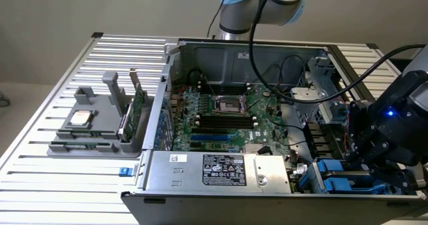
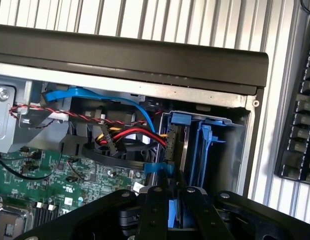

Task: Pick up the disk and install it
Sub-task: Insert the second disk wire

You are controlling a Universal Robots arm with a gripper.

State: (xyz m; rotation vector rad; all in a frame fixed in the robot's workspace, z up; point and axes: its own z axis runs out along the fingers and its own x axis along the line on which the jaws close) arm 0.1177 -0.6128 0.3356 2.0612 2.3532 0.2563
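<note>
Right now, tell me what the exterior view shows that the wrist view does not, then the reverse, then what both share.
Exterior view alone: the gray holder on the slatted table with a small silver chip and an upright green card, plus the power supply at the case's near edge.

Wrist view alone: a keyboard beside the case, and red and yellow cables plugged in by the drive bay.

Both: the green motherboard, the blue drive carriers in the bay, and the gripper close above them.

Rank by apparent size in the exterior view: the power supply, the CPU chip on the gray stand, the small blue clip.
1. Power supply
2. CPU chip
3. Small blue clip, nearer the camera yet clearly smallest
</note>
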